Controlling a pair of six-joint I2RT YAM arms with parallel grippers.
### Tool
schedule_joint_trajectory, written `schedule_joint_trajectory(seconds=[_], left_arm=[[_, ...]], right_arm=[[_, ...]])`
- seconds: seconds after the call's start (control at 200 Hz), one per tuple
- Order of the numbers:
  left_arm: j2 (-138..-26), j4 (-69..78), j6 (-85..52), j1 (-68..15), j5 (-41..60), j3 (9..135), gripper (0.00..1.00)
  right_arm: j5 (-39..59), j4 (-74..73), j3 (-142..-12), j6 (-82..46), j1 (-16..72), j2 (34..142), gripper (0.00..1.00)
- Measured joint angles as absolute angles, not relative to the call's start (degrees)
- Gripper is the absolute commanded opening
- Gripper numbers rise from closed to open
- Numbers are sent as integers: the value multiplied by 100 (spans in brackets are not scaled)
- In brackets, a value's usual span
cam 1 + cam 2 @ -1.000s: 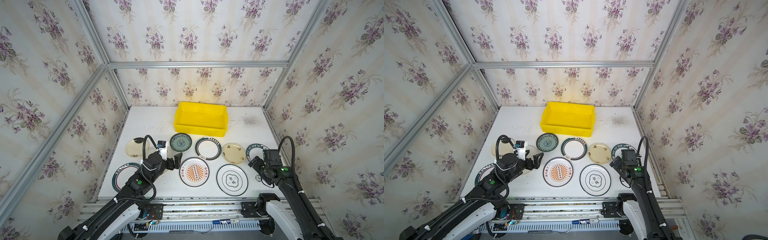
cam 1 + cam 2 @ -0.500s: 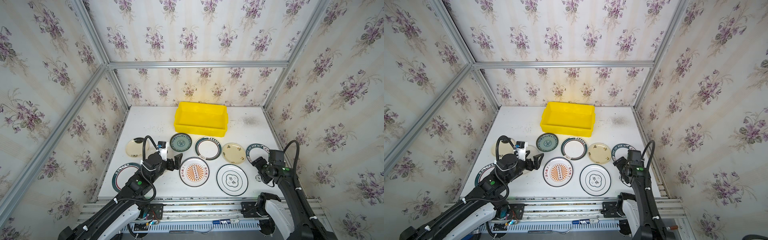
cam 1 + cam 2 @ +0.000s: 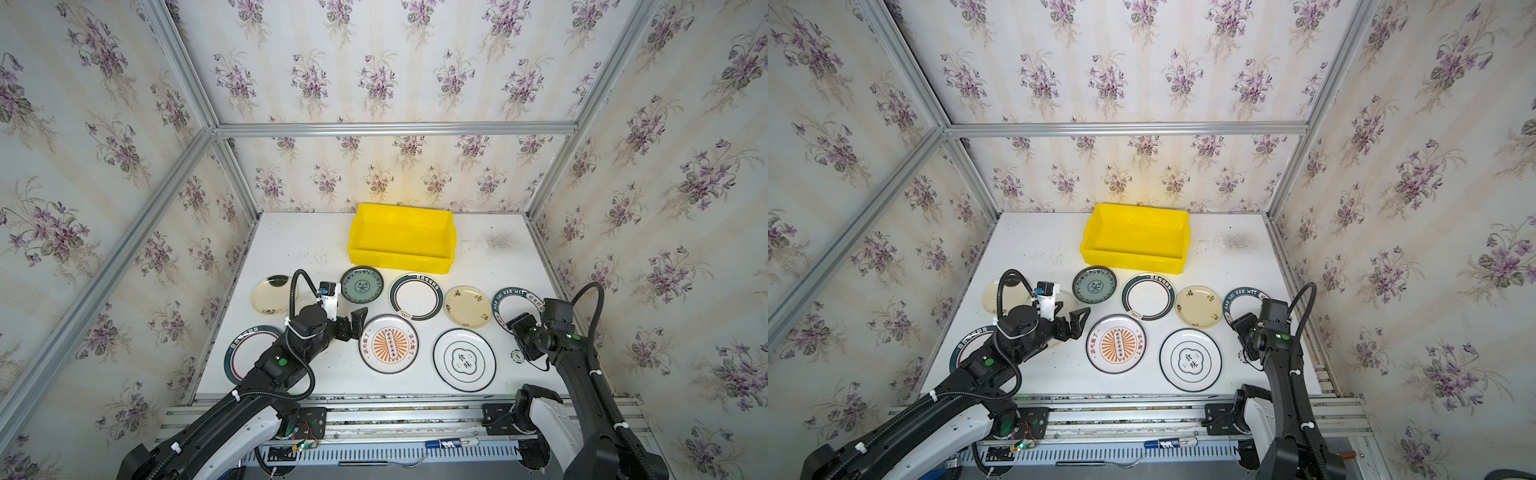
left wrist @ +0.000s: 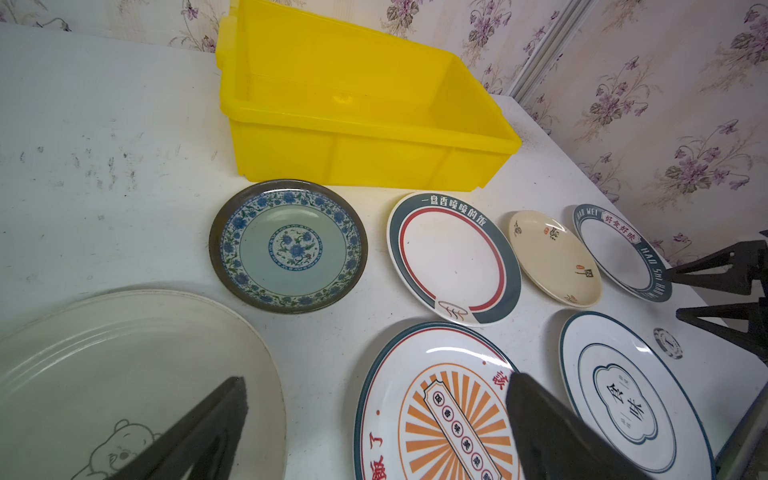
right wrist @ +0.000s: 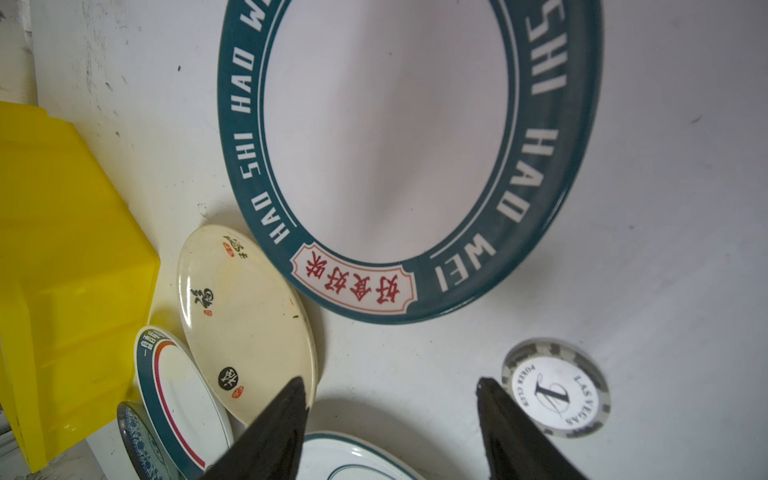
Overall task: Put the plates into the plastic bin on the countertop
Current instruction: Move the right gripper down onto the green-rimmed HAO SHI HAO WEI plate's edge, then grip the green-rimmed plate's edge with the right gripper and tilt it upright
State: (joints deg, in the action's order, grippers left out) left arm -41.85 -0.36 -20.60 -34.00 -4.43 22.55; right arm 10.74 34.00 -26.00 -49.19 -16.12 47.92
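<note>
Several plates lie flat on the white countertop (image 3: 299, 245) in front of the yellow plastic bin (image 3: 402, 239), which has nothing in it. In both top views my left gripper (image 3: 353, 323) hovers open between a bear-printed white plate (image 4: 124, 374) and the orange sunburst plate (image 3: 389, 344). My right gripper (image 3: 520, 337) stands open, pointing down at bare countertop between the green-rimmed HAO SHI HAO WEI plate (image 5: 390, 137) and the white plate with two characters (image 3: 464, 360). Nothing sits between its fingers (image 5: 286, 415).
A teal floral plate (image 3: 361, 284), a red-ringed plate (image 3: 415, 296) and a small cream plate (image 3: 467, 306) line the bin's front. A poker chip (image 5: 555, 388) lies beside the right gripper. Two more plates (image 3: 270, 295) lie at the left. Aluminium rails edge the countertop.
The right arm has shifted a little toward the right wall and its jaws have narrowed. The left arm has not moved.
</note>
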Motion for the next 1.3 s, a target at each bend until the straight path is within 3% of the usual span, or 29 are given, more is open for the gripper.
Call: schedule_joint_trajectory(seconds=[0.675, 0.935, 1.299], left_arm=[[-4272, 8, -2045, -3400, -425, 2290, 100], [-4274, 10, -2043, -3400, -443, 2290, 100], [-4370, 47, -2040, -3400, -495, 2303, 99]], right_arm=[[869, 2414, -1479, -6399, -1623, 4123, 62], [515, 2001, -1455, -6726, -1647, 4261, 59], [248, 1472, -1457, -6963, -1658, 4853, 46]])
